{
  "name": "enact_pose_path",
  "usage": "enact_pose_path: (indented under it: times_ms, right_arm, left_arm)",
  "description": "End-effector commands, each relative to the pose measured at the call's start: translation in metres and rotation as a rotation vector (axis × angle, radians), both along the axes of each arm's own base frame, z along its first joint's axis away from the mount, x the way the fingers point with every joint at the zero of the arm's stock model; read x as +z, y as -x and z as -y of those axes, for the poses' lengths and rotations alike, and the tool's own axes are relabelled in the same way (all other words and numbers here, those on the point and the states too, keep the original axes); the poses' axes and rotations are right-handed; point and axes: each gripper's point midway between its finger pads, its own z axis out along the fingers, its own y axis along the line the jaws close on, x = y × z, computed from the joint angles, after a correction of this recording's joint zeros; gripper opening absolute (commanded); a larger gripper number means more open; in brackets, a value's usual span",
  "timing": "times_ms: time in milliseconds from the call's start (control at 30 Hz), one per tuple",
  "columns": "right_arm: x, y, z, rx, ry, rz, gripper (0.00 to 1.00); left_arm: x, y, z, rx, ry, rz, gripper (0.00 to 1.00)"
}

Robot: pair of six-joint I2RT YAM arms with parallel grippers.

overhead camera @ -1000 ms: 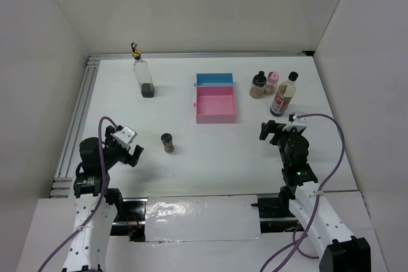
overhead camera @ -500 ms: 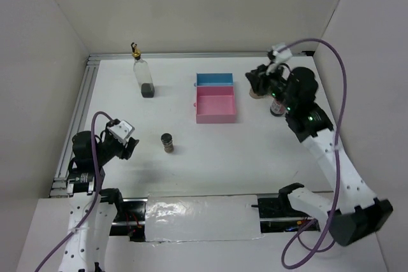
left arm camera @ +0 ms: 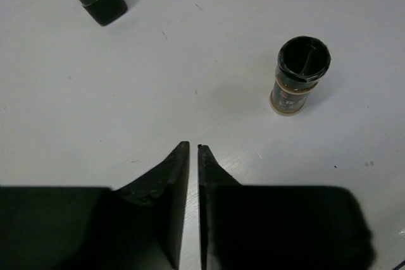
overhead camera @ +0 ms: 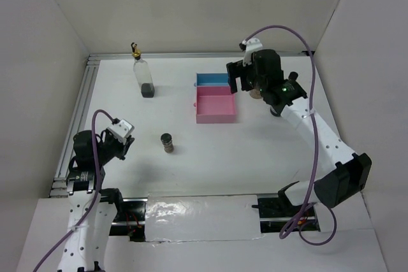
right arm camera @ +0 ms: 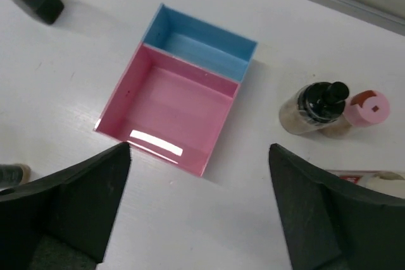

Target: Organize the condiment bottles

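This is a lab test cell. Bare white walls (overhead camera: pixel 191 4) box in my white table (overhead camera: pixel 210 157), with a metal rail (overhead camera: pixel 76 119) along its left edge.

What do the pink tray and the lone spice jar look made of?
The pink tray: likely glossy plastic, with a glare streak on its floor. The spice jar: clear body, glass or plastic, brown contents showing through; matte black lid, probably plastic.
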Motion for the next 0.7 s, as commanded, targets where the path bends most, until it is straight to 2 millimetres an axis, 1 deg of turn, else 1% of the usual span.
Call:
enact_pose_path:
  times_ms: [0, 33, 67, 100, 133, 167, 200, 233, 267, 300, 333, 367, 433, 467, 533, 567, 600, 667]
  right_arm:
    - [0.038, -0.005, 0.016, -0.065, -0.046, 0.031, 0.90]
    - [0.054, -0.004, 0.024, -0.108, -0.084, 0.054, 0.25]
    - [0.059, -0.004, 0.035, -0.180, -0.121, 0.051, 0.01]
    - [0.063, -0.006, 0.054, -0.269, -0.115, 0.068, 0.00]
    - [0.067, -0.003, 0.076, -0.347, -0.118, 0.084, 0.25]
    - [0.064, -0.001, 0.089, -0.418, -0.127, 0.078, 0.61]
    - [0.061, 0.001, 0.103, -0.478, -0.119, 0.080, 0.97]
    - [0.053, 0.007, 0.127, -0.576, -0.099, 0.082, 1.00]
    - [0.049, 0.010, 0.137, -0.625, -0.111, 0.071, 1.00]
    - [0.041, 0.013, 0.145, -0.653, -0.103, 0.060, 1.00]
    - [0.039, 0.015, 0.150, -0.670, -0.108, 0.056, 1.00]
    - [0.037, 0.015, 0.160, -0.700, -0.114, 0.054, 1.00]
    - [0.029, 0.014, 0.170, -0.734, -0.110, 0.028, 1.00]
    - [0.025, 0.012, 0.182, -0.762, -0.106, 0.020, 1.00]
    - [0.011, 0.002, 0.184, -0.741, -0.095, -0.019, 1.00]
    - [0.005, -0.006, 0.193, -0.758, -0.097, -0.026, 1.00]
    - [0.000, -0.010, 0.195, -0.757, -0.095, -0.033, 1.00]
    - [-0.001, -0.019, 0.200, -0.764, -0.105, -0.013, 1.00]
  left_arm:
    - [0.016, -0.002, 0.005, -0.021, 0.025, 0.025, 0.32]
    - [0.014, -0.002, 0.006, -0.028, 0.025, 0.018, 0.41]
    - [0.013, -0.003, 0.006, -0.029, 0.025, 0.017, 0.55]
    - [0.012, -0.003, 0.006, -0.031, 0.025, 0.012, 0.63]
    - [0.011, -0.003, 0.006, -0.032, 0.026, 0.009, 0.72]
    - [0.010, -0.003, 0.006, -0.030, 0.027, 0.005, 0.86]
    - [0.009, -0.003, 0.006, -0.032, 0.027, 0.004, 0.92]
    - [0.009, -0.003, 0.006, -0.032, 0.027, 0.004, 0.97]
    - [0.010, -0.003, 0.008, -0.038, 0.028, 0.004, 0.99]
    - [0.009, -0.003, 0.007, -0.037, 0.026, 0.004, 0.99]
    - [0.009, -0.003, 0.007, -0.039, 0.027, 0.003, 0.99]
    - [0.009, -0.002, 0.008, -0.040, 0.028, 0.004, 0.99]
    - [0.007, -0.002, 0.008, -0.043, 0.029, -0.001, 0.99]
    - [0.007, -0.003, 0.008, -0.041, 0.030, -0.003, 0.99]
    - [0.006, -0.002, 0.009, -0.045, 0.033, -0.011, 0.99]
    - [0.006, -0.003, 0.009, -0.045, 0.034, -0.009, 0.99]
    - [0.006, -0.003, 0.009, -0.045, 0.033, -0.012, 0.99]
    - [0.005, -0.003, 0.008, -0.040, 0.031, -0.017, 0.99]
